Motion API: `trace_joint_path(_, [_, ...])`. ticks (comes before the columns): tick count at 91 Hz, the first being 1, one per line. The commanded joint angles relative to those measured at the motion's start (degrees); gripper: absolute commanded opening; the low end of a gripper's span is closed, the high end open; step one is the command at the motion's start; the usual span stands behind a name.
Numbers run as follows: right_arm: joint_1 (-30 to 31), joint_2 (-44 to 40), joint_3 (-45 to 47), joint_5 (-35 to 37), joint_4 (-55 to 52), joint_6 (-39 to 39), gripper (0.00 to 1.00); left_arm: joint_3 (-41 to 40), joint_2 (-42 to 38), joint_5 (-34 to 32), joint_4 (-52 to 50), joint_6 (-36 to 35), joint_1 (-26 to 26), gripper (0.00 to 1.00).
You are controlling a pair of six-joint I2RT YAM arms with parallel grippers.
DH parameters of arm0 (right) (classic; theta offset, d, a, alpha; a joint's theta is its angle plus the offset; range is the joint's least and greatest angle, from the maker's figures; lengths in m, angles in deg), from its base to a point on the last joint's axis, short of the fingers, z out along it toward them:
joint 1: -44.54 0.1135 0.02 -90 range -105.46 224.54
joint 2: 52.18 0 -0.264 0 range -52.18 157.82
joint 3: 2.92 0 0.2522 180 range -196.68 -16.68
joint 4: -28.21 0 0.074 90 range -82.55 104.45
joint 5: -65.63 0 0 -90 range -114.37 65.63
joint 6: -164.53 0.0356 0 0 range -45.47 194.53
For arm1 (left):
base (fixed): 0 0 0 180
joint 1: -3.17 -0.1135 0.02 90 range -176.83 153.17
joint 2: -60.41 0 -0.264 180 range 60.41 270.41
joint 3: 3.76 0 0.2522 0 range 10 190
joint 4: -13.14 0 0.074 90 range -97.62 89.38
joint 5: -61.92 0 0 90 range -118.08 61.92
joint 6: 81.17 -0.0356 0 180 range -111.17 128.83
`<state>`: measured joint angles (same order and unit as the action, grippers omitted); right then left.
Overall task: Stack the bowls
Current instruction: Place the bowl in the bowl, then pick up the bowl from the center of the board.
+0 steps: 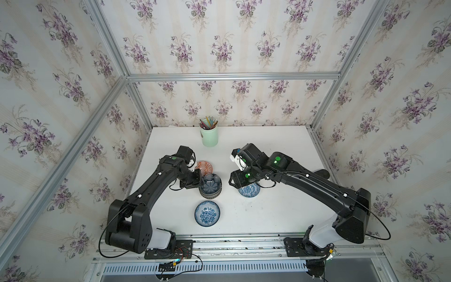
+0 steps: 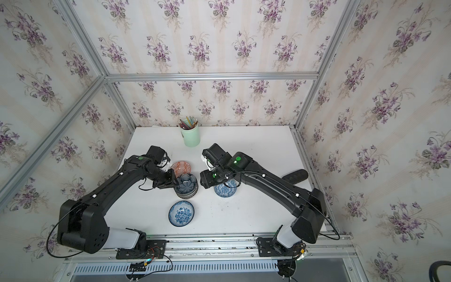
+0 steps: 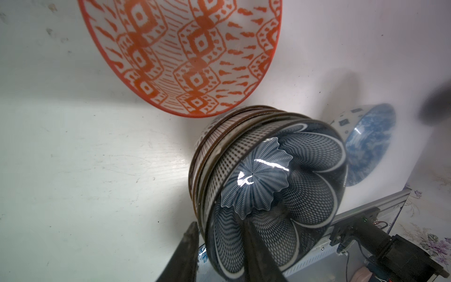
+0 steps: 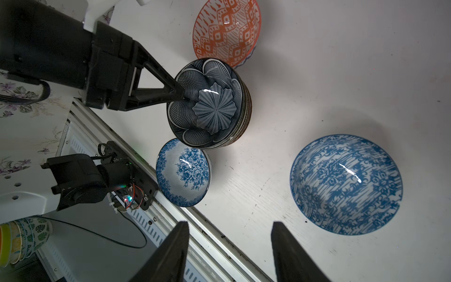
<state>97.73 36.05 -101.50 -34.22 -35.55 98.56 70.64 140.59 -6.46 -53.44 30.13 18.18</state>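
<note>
Left gripper (image 3: 219, 221) stood narrowly parted astride the rim of the navy bowl (image 4: 207, 107), which sat atop the stack (image 1: 210, 194) beside the orange bowl (image 3: 185, 48). Recommended: widen fully, then lift straight up without dragging it. Right gripper (image 4: 229, 227) hung wide and empty.

Table (image 1: 280, 151): stack of bowls (image 1: 210, 189) mid-table. Rear bowl (image 1: 205, 166) just behind the stack, slightly left. Front bowl (image 1: 207, 213) before the stack, apart from it, near the table's front edge. Right bowl (image 1: 250, 191) to the stack's right, apart. Cup (image 1: 209, 138) well behind, at the back edge. Left hand (image 1: 199, 182) at the stack's left rim.
</note>
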Motion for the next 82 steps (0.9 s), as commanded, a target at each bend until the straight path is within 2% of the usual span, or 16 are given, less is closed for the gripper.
trace_joint_path(1, [0.0, -0.2, 0.1, 0.6, 0.0, -0.4, 0.59, 0.4, -1.7, -2.1, -1.0, 0.0, -0.1, 0.33])
trace_joint_path(38, [0.0, -1.7, 1.2, 1.8, 1.5, 0.0, 0.61, 0.7, -7.9, -5.3, -2.3, 4.0, -2.8, 0.36])
trace_joint_path(52, [0.0, -3.3, 2.5, 3.0, 3.4, 0.8, 0.62, 0.9, -9.4, -6.1, -2.6, 5.9, -4.5, 0.46])
trace_joint_path(56, [0.0, -3.9, 2.9, 3.5, 3.9, 1.3, 0.68, 1.2, -9.1, -6.3, -2.6, 6.2, -4.6, 0.5])
trace_joint_path(66, [-0.1, -5.5, 4.3, 4.8, 5.3, 1.9, 0.7, 1.5, -7.7, -6.3, -1.8, 6.9, -5.2, 0.54])
trace_joint_path(68, [0.0, -5.9, 4.5, 5.0, 5.4, 2.1, 0.79, 1.6, -7.3, -6.2, -1.4, 7.0, -5.3, 0.55])
trace_joint_path(70, [0.0, -6.1, 4.7, 5.2, 5.6, 2.3, 0.81, 1.6, -7.0, -6.2, -1.0, 7.3, -5.5, 0.54])
trace_joint_path(82, [0.0, -7.3, 5.6, 5.8, 6.1, 2.7, 0.83, 1.7, -3.5, -6.6, 2.0, 8.8, -6.4, 0.53])
